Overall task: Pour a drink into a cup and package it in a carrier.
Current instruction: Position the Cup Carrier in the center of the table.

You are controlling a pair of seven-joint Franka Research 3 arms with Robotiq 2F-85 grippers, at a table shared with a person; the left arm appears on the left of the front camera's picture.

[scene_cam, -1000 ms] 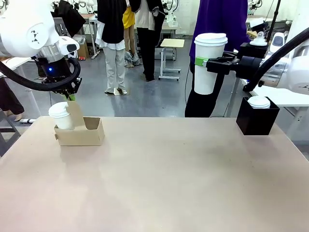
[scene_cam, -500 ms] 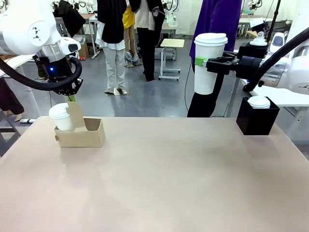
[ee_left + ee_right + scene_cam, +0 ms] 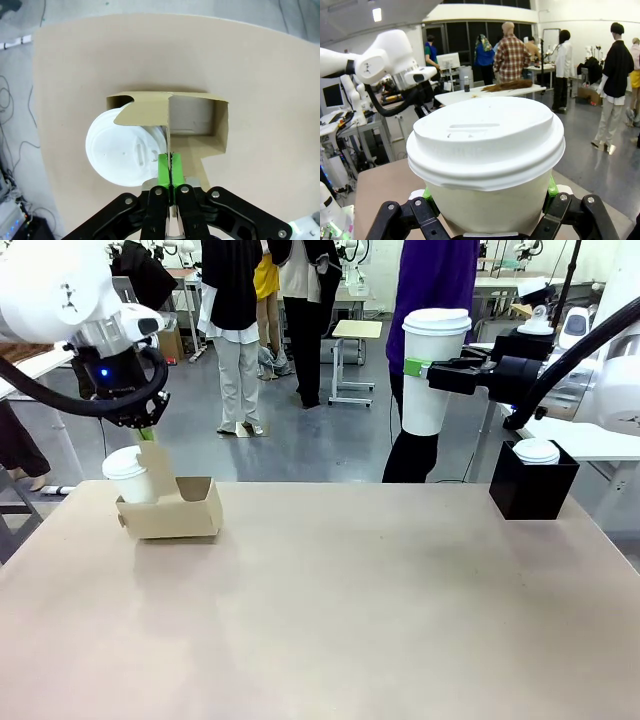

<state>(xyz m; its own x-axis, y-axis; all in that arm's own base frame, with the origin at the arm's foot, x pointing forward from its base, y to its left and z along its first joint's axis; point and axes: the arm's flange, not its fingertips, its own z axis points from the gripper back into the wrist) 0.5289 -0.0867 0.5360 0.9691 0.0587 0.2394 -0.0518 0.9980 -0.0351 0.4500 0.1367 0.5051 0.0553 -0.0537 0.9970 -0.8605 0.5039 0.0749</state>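
Left gripper (image 3: 170, 161) pinches the seemingly tilted carrier (image 3: 150, 107) by its tab; right gripper (image 3: 428, 368) clasps a cup (image 3: 435, 340).

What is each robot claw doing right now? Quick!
Left gripper: closed, pinching the upright handle tab of the carrier.
Right gripper: closed around the tall lidded cup, held above the table.

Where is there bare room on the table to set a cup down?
The table lies bare across its whole middle and near side, between the carrier at far left and the black box at far right. Only those two far corners are crowded.
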